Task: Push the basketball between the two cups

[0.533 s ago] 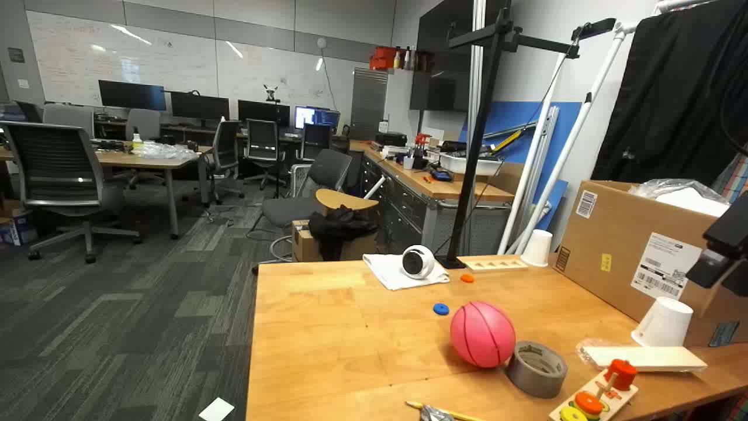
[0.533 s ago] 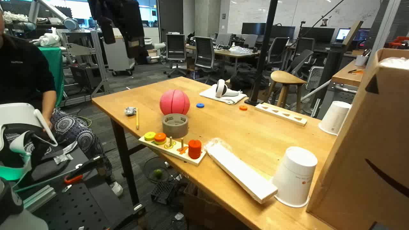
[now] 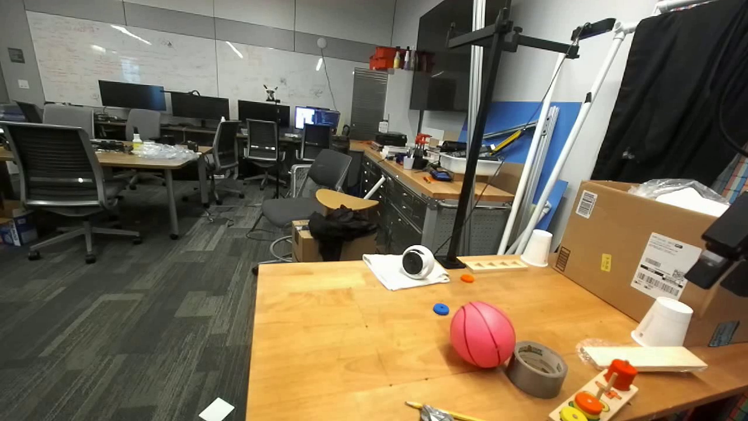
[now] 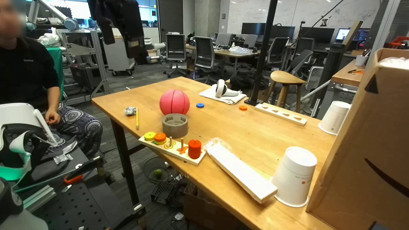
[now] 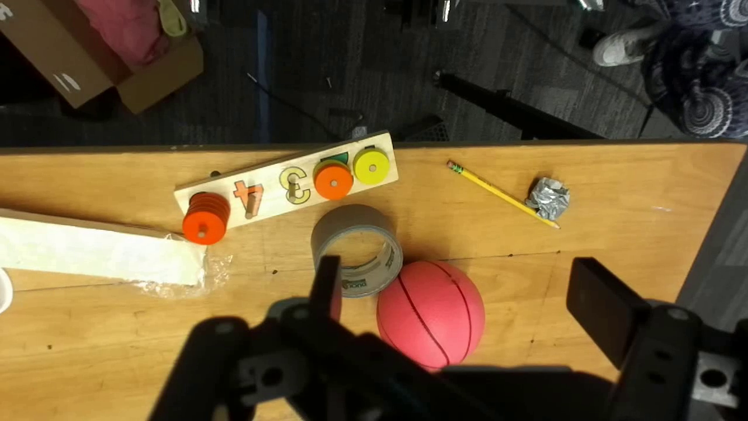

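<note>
The pinkish-red basketball rests on the wooden table in both exterior views. It sits right beside the grey tape roll and seems to touch it in the wrist view. Two white cups stand upside down near the cardboard box: a near one and a far one. The cups also show in an exterior view, near and far. My gripper is open and empty, high above the table. In an exterior view the gripper hangs at the top left, well above the ball.
The grey tape roll, a numbered peg board and a wrapped wooden plank lie near the table edge. A large cardboard box stands behind the cups. A triangle-slotted strip, white camera and black post are farther back.
The seated person's head and hand have shifted. The gripper has moved only very slightly. The ball, cups and tape roll look the same.
</note>
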`<action>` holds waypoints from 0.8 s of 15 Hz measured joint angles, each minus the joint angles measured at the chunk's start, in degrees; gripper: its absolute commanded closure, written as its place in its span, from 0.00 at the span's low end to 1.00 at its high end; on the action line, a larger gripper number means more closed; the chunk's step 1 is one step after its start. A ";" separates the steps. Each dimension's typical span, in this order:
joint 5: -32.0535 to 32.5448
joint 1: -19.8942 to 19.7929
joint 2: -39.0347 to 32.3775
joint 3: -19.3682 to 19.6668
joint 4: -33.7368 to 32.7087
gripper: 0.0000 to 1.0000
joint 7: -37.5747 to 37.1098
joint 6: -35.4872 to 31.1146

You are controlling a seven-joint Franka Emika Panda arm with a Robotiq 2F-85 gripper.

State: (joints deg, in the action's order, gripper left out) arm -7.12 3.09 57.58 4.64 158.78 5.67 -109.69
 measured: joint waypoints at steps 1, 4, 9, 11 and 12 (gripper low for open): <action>-0.40 0.56 -0.27 -0.57 0.00 0.00 0.01 -0.30; -3.75 4.40 -2.06 -3.94 0.00 0.00 -0.02 -4.16; -9.05 13.65 -10.65 -11.21 -0.15 0.00 -0.03 -18.99; -9.56 16.40 -15.99 -12.94 -0.64 0.00 0.00 -25.82; -9.73 17.67 -19.01 -13.38 -1.13 0.00 0.10 -29.09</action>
State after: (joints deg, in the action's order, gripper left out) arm -16.86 20.76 38.57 -8.74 157.65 5.77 -138.78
